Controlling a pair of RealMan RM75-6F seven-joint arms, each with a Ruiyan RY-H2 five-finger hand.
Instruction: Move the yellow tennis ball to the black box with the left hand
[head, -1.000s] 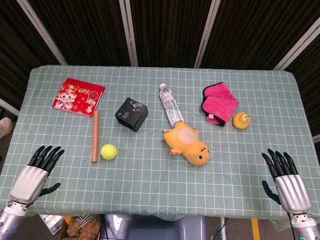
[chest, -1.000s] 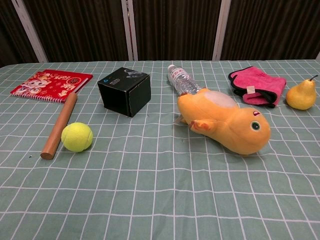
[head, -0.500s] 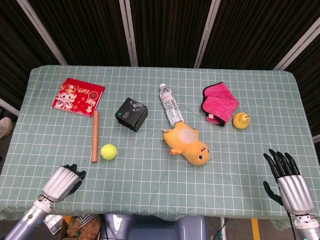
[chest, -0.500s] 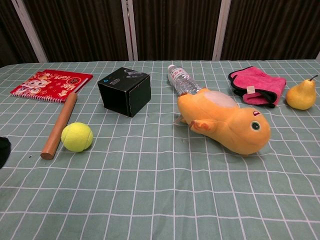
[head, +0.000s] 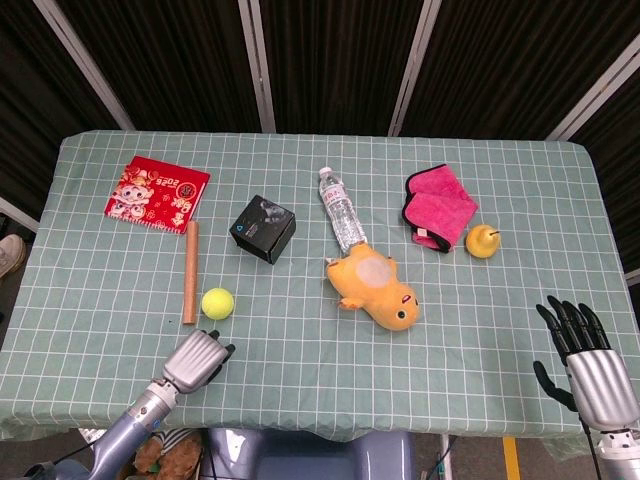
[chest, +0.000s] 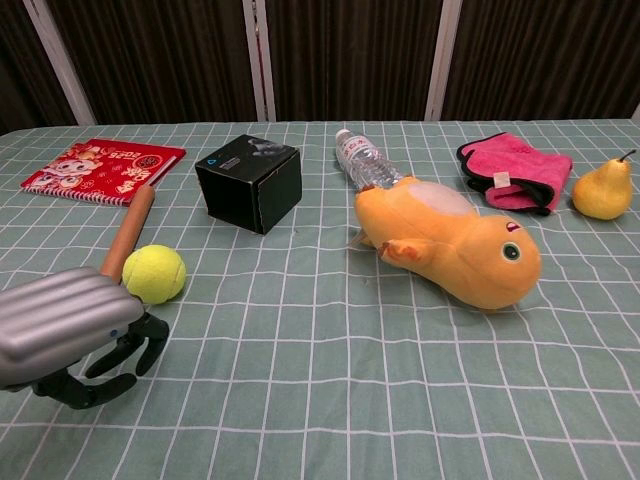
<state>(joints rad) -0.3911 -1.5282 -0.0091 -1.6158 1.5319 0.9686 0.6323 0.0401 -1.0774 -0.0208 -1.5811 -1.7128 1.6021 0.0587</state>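
The yellow tennis ball (head: 217, 303) (chest: 154, 273) lies on the green checked cloth beside a wooden stick (head: 189, 272) (chest: 128, 234). The black box (head: 263, 229) (chest: 249, 182) stands behind it, a little to the right. My left hand (head: 197, 360) (chest: 70, 330) hovers just in front of the ball, apart from it. Its fingers (chest: 138, 348) bend loosely downward with a gap to the thumb and hold nothing. My right hand (head: 585, 350) is at the table's front right edge with its fingers spread and empty; only the head view shows it.
A red booklet (head: 156, 192) lies at the back left. A water bottle (head: 342, 210) and an orange plush duck (head: 373, 290) lie in the middle. A pink cloth (head: 438, 207) and a yellow pear (head: 482, 241) sit to the right.
My left hand has swung in from the front left corner toward the ball, its fingers bending down from a straight spread. My right hand has barely moved.
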